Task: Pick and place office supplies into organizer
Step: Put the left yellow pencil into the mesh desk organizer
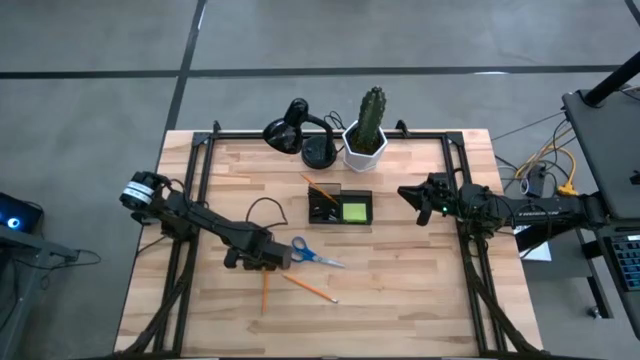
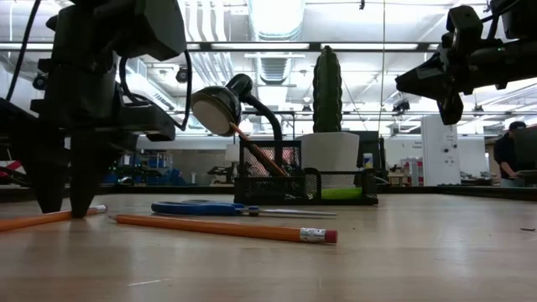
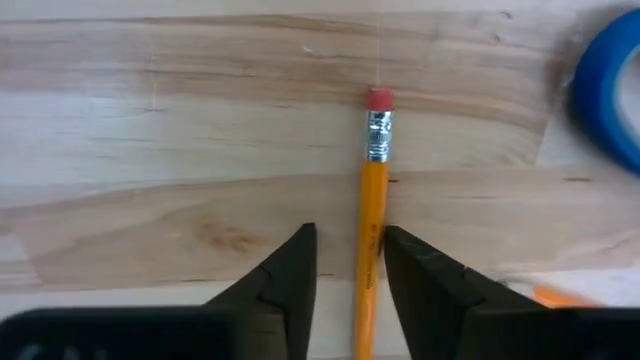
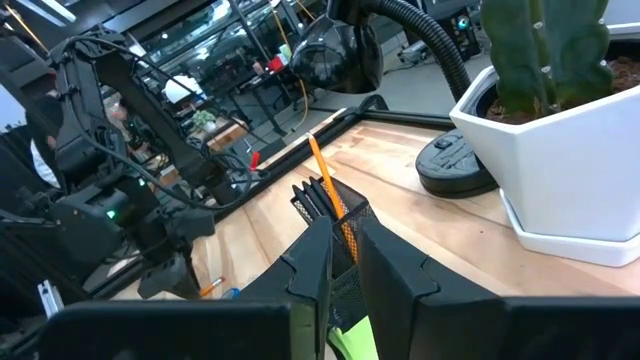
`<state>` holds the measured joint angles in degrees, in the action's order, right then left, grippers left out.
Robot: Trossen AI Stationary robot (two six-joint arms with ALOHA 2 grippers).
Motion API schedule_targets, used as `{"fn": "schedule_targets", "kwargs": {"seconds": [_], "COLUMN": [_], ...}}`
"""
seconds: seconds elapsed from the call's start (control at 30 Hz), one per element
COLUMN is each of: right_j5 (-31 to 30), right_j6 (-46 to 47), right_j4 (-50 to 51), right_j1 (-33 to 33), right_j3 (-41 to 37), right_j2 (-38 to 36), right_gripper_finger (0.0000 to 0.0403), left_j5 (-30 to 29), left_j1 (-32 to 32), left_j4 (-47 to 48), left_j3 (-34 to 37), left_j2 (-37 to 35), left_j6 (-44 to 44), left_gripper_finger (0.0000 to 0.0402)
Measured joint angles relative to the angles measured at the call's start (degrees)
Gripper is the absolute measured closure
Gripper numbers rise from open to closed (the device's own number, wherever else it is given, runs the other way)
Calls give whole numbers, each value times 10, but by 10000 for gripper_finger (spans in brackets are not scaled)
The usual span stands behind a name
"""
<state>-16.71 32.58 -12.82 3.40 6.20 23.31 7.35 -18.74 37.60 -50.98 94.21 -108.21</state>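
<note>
While the right claw (image 1: 412, 197) waits narrowed beyond the organizer (image 1: 340, 206), the left claw (image 3: 347, 262), part-open, straddles a pencil (image 3: 370, 215) lying lengthwise between its fingers on the worktop (image 3: 150, 150).

No readable text, labels or numbers — none on anything.

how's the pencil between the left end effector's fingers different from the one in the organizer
The pencil by the left end effector lies flat on the table, its shaft between the two fingers; the pencil in the organizer leans tilted, tip end sticking out the top. The first is loose on the wood; the second is already stowed. Both are orange.
</note>
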Motion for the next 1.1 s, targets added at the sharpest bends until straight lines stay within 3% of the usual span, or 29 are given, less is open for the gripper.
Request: {"fn": "schedule_targets", "kwargs": {"seconds": [0.33, 1.1], "right_j5": [0, 0], "right_j6": [0, 0], "right_j4": [0, 0], "right_j1": [0, 0], "right_j3": [0, 0], "right_j2": [0, 0], "right_gripper_finger": [360, 360], "left_j5": [20, 34], "left_j1": [0, -1], "left_j4": [-12, -29], "left_j3": [4, -6], "left_j2": [0, -21], "left_j6": [10, 102], "left_gripper_finger": [394, 395]}}
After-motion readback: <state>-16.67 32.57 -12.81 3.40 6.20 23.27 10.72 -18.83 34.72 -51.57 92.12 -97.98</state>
